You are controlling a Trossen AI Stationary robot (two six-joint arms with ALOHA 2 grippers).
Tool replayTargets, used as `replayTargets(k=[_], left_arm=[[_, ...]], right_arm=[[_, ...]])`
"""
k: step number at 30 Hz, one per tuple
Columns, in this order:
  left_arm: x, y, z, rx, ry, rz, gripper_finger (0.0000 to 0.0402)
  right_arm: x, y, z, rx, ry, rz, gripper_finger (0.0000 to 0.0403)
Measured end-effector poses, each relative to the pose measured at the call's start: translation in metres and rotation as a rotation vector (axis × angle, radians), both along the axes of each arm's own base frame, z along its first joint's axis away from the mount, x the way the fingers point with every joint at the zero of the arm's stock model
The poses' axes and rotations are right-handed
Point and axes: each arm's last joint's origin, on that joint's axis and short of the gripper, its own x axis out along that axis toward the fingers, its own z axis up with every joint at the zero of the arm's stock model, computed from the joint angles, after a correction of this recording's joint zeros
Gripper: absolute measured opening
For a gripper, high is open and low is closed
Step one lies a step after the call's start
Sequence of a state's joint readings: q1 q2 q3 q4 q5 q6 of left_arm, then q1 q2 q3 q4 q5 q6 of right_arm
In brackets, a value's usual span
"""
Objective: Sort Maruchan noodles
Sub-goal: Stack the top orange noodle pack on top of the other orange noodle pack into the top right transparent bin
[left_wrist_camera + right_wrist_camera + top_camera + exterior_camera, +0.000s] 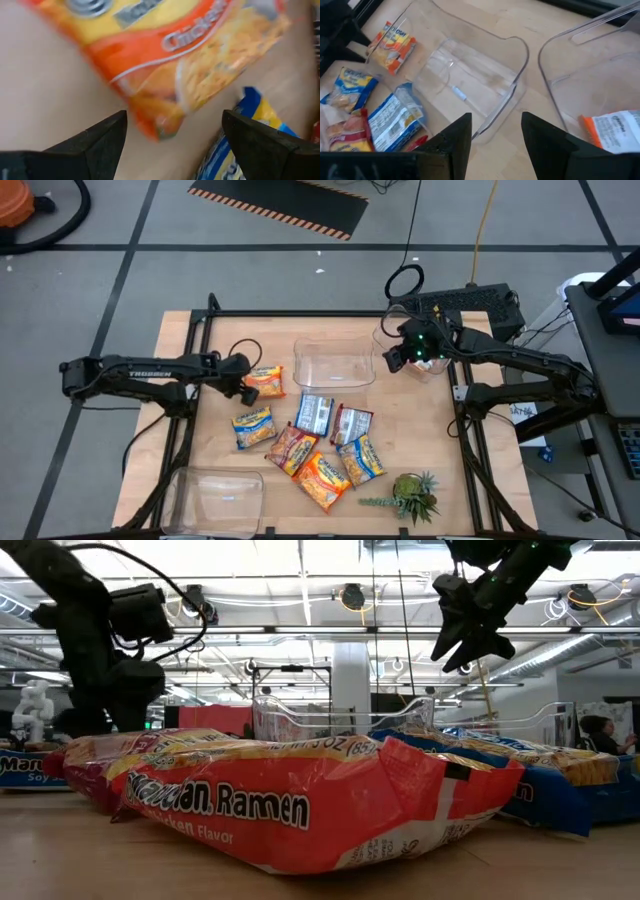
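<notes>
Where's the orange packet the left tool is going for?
In the high view the orange packet lies left of the clear bin at the table's middle, apart from the main pile, with the open left tool right beside it.

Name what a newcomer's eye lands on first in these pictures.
A cluster of bright ramen packets on the middle of the wooden table. The left gripper, open, hangs over an orange packet at the cluster's far left. The right gripper hovers by a clear bin behind the cluster.

The left gripper (247, 383) is held low with fingers (107, 137) spread wide. The right gripper (395, 359) is raised at the far right, fingers (457, 135) parted.
</notes>
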State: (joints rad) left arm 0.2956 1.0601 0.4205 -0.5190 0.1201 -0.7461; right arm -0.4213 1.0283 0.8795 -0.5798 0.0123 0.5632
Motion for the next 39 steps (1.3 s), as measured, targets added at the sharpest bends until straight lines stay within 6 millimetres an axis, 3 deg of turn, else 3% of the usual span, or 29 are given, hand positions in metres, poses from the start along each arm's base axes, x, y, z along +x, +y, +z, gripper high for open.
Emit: replayTargets(k=[9, 27, 33, 39], left_arm=[[-0.007, -0.009, -0.020, 0.088, -0.002, -0.056, 0.0316], [-0.002, -0.010, -0.021, 0.209, -0.032, -0.126, 0.0069], [0.008, -0.008, -0.014, 0.223, -0.157, -0.146, 0.0012], [0.013, -0.008, -0.009, 0.192, -0.246, -0.088, 0.0004]], right_arm=[[0.000, -0.001, 0.000, -0.001, -0.002, -0.056, 0.0167], [0.002, 0.002, 0.001, 0.042, -0.040, -0.091, 0.0167], [0.007, 0.011, 0.002, 0.059, -0.062, -0.060, 0.0167], [0.010, 0.020, 0.002, 0.085, -0.070, -0.041, 0.0167]])
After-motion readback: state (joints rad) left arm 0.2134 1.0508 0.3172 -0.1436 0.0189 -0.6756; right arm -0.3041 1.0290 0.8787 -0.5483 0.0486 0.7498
